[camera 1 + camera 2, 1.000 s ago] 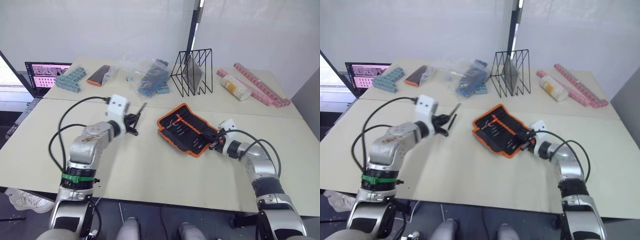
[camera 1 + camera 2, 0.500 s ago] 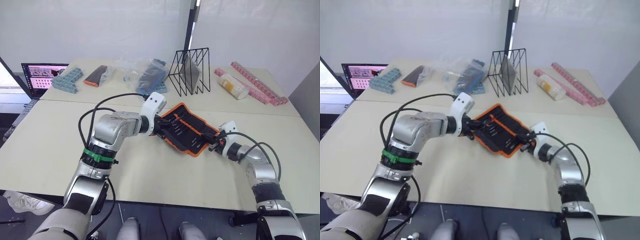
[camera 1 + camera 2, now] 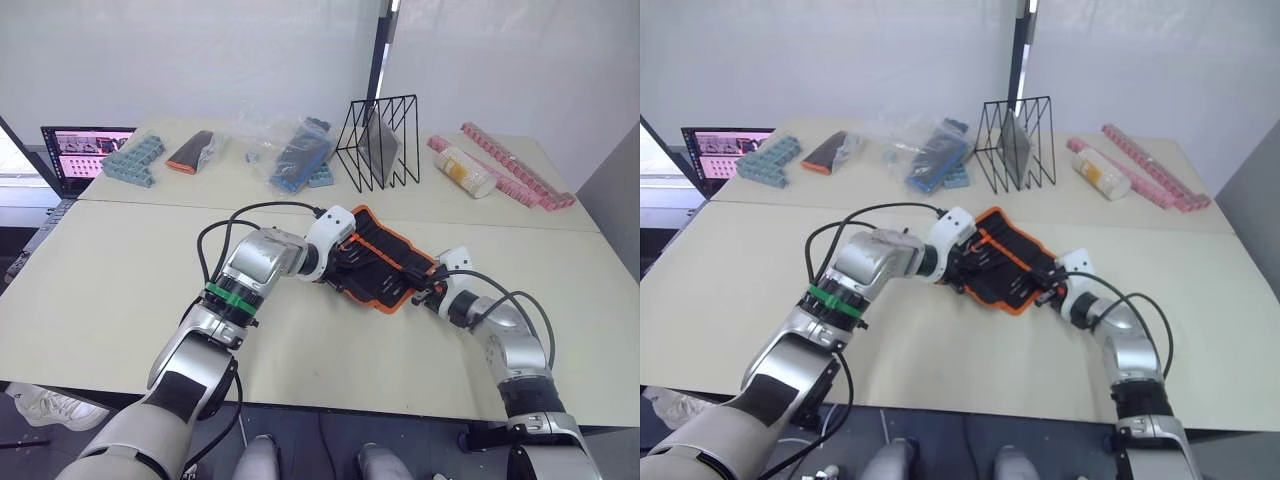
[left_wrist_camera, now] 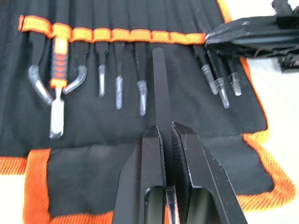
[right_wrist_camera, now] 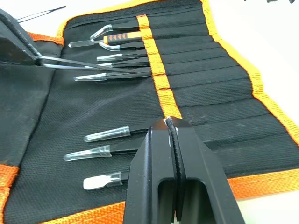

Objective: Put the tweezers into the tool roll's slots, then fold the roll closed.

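The tool roll (image 3: 378, 260) lies open on the table (image 3: 120, 270), towards its middle, just in front of the seam between the two tabletops; the left gripper (image 4: 164, 135) is over the roll's left end, its fingers closed on one black tweezer (image 4: 159, 88) whose tip reaches the orange slot band (image 4: 117, 35) between filled slots; the right gripper (image 5: 171, 128) has its fingers pressed together on the roll's fabric at the right end, beside three capped tweezers (image 5: 100, 151) already in slots
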Controlling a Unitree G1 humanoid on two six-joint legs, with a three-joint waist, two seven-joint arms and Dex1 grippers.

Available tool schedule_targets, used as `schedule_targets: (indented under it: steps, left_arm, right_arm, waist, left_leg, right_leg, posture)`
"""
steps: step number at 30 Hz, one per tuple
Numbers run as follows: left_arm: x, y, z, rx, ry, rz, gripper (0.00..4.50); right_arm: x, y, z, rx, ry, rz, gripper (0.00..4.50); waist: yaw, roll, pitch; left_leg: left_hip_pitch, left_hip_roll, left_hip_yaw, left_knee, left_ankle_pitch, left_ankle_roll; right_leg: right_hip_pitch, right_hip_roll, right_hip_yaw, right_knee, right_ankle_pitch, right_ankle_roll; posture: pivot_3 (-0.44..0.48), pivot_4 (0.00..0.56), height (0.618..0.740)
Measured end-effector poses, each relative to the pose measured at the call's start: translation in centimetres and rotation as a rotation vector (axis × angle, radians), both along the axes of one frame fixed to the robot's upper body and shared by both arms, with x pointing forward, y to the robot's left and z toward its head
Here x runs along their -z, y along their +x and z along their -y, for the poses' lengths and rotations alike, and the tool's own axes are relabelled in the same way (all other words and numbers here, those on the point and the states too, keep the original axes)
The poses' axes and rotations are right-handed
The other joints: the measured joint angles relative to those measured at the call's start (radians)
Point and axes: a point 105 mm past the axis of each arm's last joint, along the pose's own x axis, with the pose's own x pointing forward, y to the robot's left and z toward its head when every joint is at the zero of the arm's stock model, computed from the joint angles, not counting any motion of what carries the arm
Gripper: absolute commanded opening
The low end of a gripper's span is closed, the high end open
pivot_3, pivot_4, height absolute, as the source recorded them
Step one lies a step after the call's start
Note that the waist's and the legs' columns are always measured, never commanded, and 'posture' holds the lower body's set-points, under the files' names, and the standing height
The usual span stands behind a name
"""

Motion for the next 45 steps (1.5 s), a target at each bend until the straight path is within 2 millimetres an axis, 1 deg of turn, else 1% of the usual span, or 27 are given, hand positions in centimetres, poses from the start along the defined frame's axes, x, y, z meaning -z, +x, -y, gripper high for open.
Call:
schedule_targets:
  steps: [6, 14, 21, 26, 31, 39, 41, 42, 45]
  left_arm:
    - [0.9, 0.2, 0.4, 0.006, 0.032, 0.002, 0.04]
    - [1.1, 0.8, 1.0, 0.002, 0.050, 0.018, 0.04]
    - [1.8, 0.9, 2.1, 0.025, 0.037, 0.038, 0.04]
    - [2.2, 1.6, 3.0, 0.019, 0.019, 0.089, 0.04]
    - [2.9, 1.8, 3.7, 0.027, 0.013, 0.116, 0.04]
    - [2.9, 2.3, 3.9, 0.034, 0.036, 0.151, 0.04]
    - [3.0, 2.4, 3.8, 0.031, 0.034, 0.149, 0.04]
    - [3.1, 2.5, 3.7, 0.027, 0.033, 0.147, 0.04]
    - [3.2, 2.5, 3.6, 0.021, 0.033, 0.145, 0.04]
  right_arm:
    - [0.0, -0.1, -0.1, 0.009, 0.002, 0.003, 0.00]
    - [0.0, -0.2, -0.2, 0.021, 0.006, 0.001, 0.00]
    - [0.3, -0.6, -0.2, 0.025, 0.007, 0.000, 0.00]
    - [0.3, -0.7, -0.7, 0.026, 0.018, 0.003, 0.00]
    - [0.3, -0.8, -0.7, 0.031, 0.017, -0.002, 0.00]
    - [0.2, -1.0, -0.6, 0.018, 0.008, -0.004, 0.00]
    - [-0.1, -1.1, -0.7, -0.008, -0.030, -0.004, 0.00]
    - [-0.6, -0.9, -0.7, -0.013, -0.039, 0.003, 0.00]
    - [-2.8, 0.0, -0.6, -0.021, -0.062, 0.057, 0.00]
  waist:
    - [-0.001, 0.000, 0.000]
    - [0.001, 0.000, 0.000]
    - [0.004, 0.000, 0.000]
    - [0.006, 0.000, 0.000]
    - [0.006, 0.000, 0.000]
    - [0.006, 0.000, 0.000]
    - [0.006, 0.000, 0.000]
    - [0.006, 0.000, 0.000]
    - [0.004, 0.000, 0.000]
  left_leg:
    - [0.000, 0.000, 0.000, 0.000, 0.000, 0.000]
    - [0.000, 0.000, 0.000, 0.000, 0.000, 0.000]
    - [0.000, 0.000, 0.000, 0.000, 0.000, 0.000]
    - [0.000, -0.001, 0.000, 0.000, 0.000, 0.000]
    - [0.000, -0.001, 0.000, 0.001, 0.000, 0.000]
    - [0.000, -0.001, 0.000, 0.001, 0.000, 0.000]
    - [0.000, -0.001, 0.000, 0.001, 0.000, 0.000]
    - [0.000, -0.001, 0.000, 0.001, 0.000, 0.000]
    - [0.000, -0.001, 0.000, 0.001, 0.000, 0.000]
  right_leg:
    - [0.000, 0.000, 0.000, 0.000, 0.000, 0.000]
    - [0.000, 0.000, 0.000, 0.000, 0.000, 0.000]
    - [0.000, 0.000, 0.000, 0.000, 0.000, 0.000]
    - [0.000, 0.000, 0.000, 0.000, 0.000, 0.000]
    - [0.000, 0.000, 0.000, 0.000, 0.000, 0.000]
    - [0.000, 0.000, 0.000, 0.000, 0.000, 0.000]
    - [0.000, 0.000, 0.000, 0.000, 0.000, 0.000]
    - [0.000, 0.000, 0.000, 0.000, 0.000, 0.000]
    - [0.000, 0.000, 0.000, 0.000, 0.000, 0.000]
  posture:
    - [0.000, 0.150, 0.735]
    - [0.000, 0.150, 0.735]
    - [0.000, 0.150, 0.735]
    - [0.000, 0.150, 0.735]
    - [0.000, 0.150, 0.735]
    - [0.000, 0.150, 0.735]
    - [0.000, 0.150, 0.735]
    - [0.000, 0.150, 0.735]
    - [0.000, 0.150, 0.735]
